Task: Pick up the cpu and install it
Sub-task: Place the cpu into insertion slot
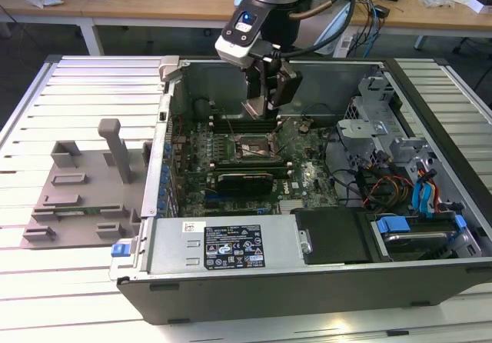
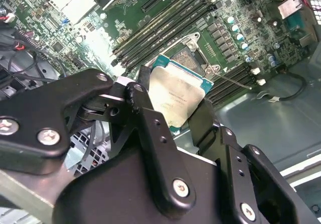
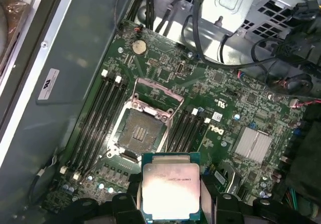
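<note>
Underneath, a pale slatted metal table (image 1: 77,81) carried an open grey computer case (image 1: 307,289) lying on its side. A grey plastic fixture with raised blocks (image 1: 77,197) sat at the exterior view's left, and long wooden desks (image 1: 154,8) with cables stood behind. The black two-fingered tool (image 1: 261,111) was clamped on the cpu (image 3: 170,189), a flat square chip with a pale silver metal top and thin teal rim. It hung above the green motherboard (image 3: 241,108), near the open socket (image 3: 143,128) but not seated.
</note>
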You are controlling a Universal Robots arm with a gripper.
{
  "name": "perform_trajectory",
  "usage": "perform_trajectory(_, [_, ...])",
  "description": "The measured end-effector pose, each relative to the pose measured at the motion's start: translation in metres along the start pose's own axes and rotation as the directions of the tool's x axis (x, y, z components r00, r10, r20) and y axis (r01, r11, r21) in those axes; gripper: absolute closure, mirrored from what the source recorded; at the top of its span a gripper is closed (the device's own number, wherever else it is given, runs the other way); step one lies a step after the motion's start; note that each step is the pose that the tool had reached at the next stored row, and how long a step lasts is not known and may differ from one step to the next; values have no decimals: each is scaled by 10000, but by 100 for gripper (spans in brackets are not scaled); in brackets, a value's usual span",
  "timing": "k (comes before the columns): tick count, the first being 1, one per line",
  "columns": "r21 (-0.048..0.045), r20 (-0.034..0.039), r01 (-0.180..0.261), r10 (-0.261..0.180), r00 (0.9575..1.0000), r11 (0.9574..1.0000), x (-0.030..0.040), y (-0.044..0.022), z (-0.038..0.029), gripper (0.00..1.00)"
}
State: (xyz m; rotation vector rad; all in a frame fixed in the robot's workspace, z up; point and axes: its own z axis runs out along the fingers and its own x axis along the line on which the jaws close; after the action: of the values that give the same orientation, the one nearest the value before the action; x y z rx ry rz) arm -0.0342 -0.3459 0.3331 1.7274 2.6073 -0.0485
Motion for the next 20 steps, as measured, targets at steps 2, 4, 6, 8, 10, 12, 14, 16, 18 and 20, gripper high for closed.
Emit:
perform_trajectory(2, [6, -3, -206, 206, 9998, 9998, 0, 0, 0, 45])
perform_trajectory(4, [17, -10, -586, 586, 9983, 9983, 0, 0, 1, 45])
perform_trajectory(6, [24, -13, -792, 792, 9969, 9969, 0, 0, 1, 45])
perform_trajectory(8, [27, -16, -928, 928, 9957, 9957, 0, 0, 2, 45])
perform_trajectory(10, [34, -20, -1162, 1162, 9932, 9932, 0, 0, 2, 45])
perform_trajectory(12, [41, -22, -1383, 1383, 9904, 9904, 0, 0, 2, 45])
perform_trajectory(14, [47, -26, -1581, 1581, 9874, 9874, 0, 0, 3, 45])
perform_trajectory(16, [55, -28, -1817, 1818, 9833, 9833, 0, 0, 3, 45])
perform_trajectory(18, [66, -33, -2161, 2161, 9764, 9764, 0, 0, 4, 45])
perform_trajectory(20, [76, -36, -2467, 2468, 9691, 9691, 0, 0, 5, 45])
